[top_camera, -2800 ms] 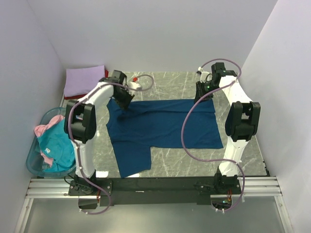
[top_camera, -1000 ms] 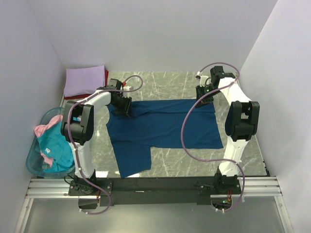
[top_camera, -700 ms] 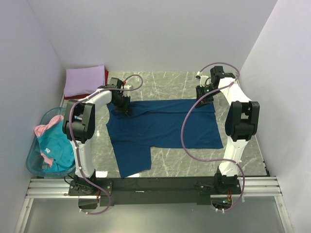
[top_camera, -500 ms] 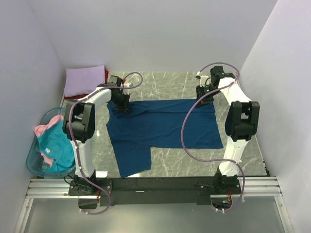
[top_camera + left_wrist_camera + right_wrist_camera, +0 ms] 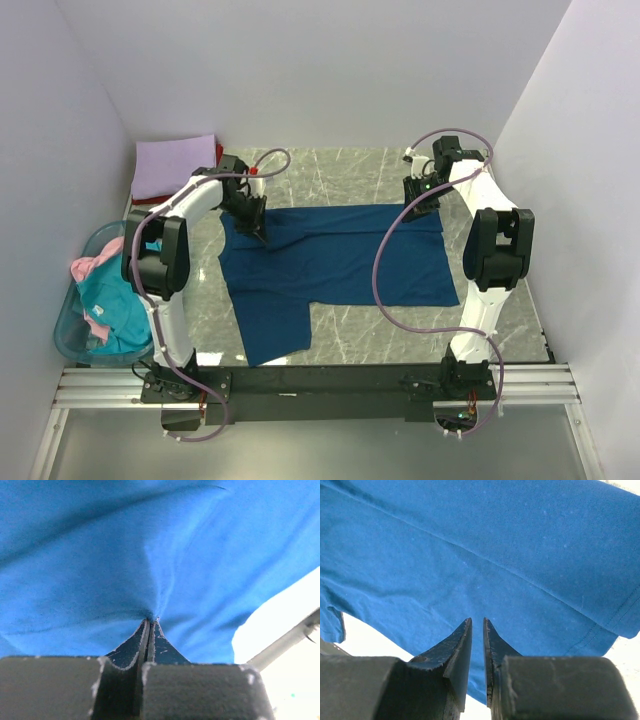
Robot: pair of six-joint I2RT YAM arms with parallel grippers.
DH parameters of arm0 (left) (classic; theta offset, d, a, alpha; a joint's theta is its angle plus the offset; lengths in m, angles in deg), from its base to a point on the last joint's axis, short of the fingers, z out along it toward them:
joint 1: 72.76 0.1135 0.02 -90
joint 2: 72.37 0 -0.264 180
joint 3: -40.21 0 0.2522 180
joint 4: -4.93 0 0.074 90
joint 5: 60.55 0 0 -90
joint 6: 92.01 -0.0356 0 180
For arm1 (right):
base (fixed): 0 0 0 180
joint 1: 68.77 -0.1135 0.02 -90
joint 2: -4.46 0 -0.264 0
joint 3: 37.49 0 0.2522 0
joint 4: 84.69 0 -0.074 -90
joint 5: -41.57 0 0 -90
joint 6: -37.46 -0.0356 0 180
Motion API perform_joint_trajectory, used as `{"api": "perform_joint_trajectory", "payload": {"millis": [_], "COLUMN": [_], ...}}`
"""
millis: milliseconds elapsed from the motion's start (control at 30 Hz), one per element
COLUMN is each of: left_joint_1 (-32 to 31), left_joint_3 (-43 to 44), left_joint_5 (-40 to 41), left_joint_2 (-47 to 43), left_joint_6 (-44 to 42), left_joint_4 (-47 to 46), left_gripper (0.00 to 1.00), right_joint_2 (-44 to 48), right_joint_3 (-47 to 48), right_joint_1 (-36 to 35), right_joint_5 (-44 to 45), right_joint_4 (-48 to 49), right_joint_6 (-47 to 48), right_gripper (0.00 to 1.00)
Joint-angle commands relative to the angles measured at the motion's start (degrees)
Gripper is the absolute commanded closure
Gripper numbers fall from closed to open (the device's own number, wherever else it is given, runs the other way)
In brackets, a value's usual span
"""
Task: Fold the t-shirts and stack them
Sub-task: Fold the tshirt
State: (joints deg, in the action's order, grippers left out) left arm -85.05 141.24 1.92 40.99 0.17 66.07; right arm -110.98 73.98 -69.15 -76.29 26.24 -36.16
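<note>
T-shirt (image 5: 340,255), dark blue, far edge folded over, left claw (image 5: 150,620) pinching it — right claw (image 5: 477,621) slightly parted.

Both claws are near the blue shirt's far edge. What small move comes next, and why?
Probably open the left claw to let go of the cloth. It is pinched shut on the edge of the dark blue t-shirt's folded-over flap, in from the far left corner, and the right claw sits at the far right corner, so the flap can lie flat.
</note>
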Motion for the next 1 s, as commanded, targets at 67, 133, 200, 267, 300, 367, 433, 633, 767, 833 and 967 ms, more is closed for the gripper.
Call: {"api": "perform_joint_trajectory", "payload": {"millis": [67, 133, 200, 267, 300, 367, 433, 633, 767, 833, 967], "left_joint_1": [0.08, 0.34, 0.6, 0.61, 0.61, 1.13, 2.27, 1.83, 0.35, -2.45, -7.65], "left_joint_3": [-2.62, -3.67, -3.94, -3.59, -3.42, -3.5, -4.81, -8.85, -11.5, -13.33, -15.54], "left_joint_5": [-10.51, -12.63, -15.19, -18.06, -20.26, -22.3, -20.99, -9.5, -3.94, -0.87, 6.41], "left_joint_2": [-4.28, -4.64, -5.08, -5.17, -5.25, -5.6, -7.8, -12.02, -12.73, -13.08, -14.22], "left_joint_6": [0.63, 0.99, 0.73, -1.54, -3.56, -4.37, -2.63, -4.11, -5.59, -5.69, -4.82], "left_joint_4": [5.18, 4.84, 4.48, 5.79, 6.49, 6.85, 3.62, -1.66, -2.99, -5.17, -9.48], "left_gripper": [1.0, 0.99, 0.91, 0.75, 0.62, 0.57, 0.55, 0.57, 0.57, 0.56, 0.5], "right_joint_2": [0.74, 0.56, 0.56, 0.56, 0.56, 0.56, 0.48, 0.3, 0.56, 0.48, 0.56], "right_joint_3": [0.46, 0.55, 0.55, 0.46, 0.38, 0.37, 0.29, -0.33, -1.12, -1.21, -1.38], "right_joint_1": [0.12, 0.12, 0.12, 0.12, 0.12, 0.12, 0.12, 0.12, 0.12, 0.12, 0.12], "right_joint_5": [-0.09, -0.35, -0.44, -0.53, -0.44, -0.44, -0.44, -0.53, -0.53, -0.44, -0.44], "right_joint_4": [-0.06, -0.32, -0.24, -0.32, -0.33, -0.33, -0.5, -0.68, -0.5, -0.5, -0.33], "right_joint_6": [0.84, 0.84, 0.84, 0.84, 0.93, 1.02, 1.02, 1.28, 1.37, 1.37, 1.28], "right_gripper": [0.78, 0.78, 0.78, 0.78, 0.77, 0.77, 0.77, 0.77, 0.77, 0.77, 0.77]}}
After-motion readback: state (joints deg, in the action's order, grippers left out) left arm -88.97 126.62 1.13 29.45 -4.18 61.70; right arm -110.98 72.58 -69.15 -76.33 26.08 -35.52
